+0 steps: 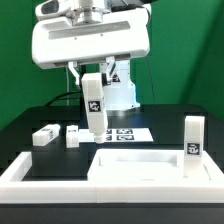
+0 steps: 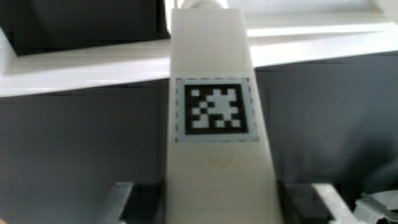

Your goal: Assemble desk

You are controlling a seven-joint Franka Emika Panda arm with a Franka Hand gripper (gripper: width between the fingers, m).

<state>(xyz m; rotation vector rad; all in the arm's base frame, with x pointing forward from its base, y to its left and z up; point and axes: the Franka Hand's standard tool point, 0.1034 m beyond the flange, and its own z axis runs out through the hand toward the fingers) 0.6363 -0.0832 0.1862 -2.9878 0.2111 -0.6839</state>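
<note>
My gripper is shut on a white leg block and holds it upright, tag facing the camera. The block's lower end hangs just above the table, behind the far left corner of the flat desk slab. In the wrist view the held leg runs up the middle between my fingers, with my gripper closed on its sides. A second leg lies at the exterior view's left. A third leg sits beside it. A fourth leg stands upright at the right.
The marker board lies on the black table behind the slab, right of the held leg. The long white border rim runs along the front and left. The arm's white base stands behind.
</note>
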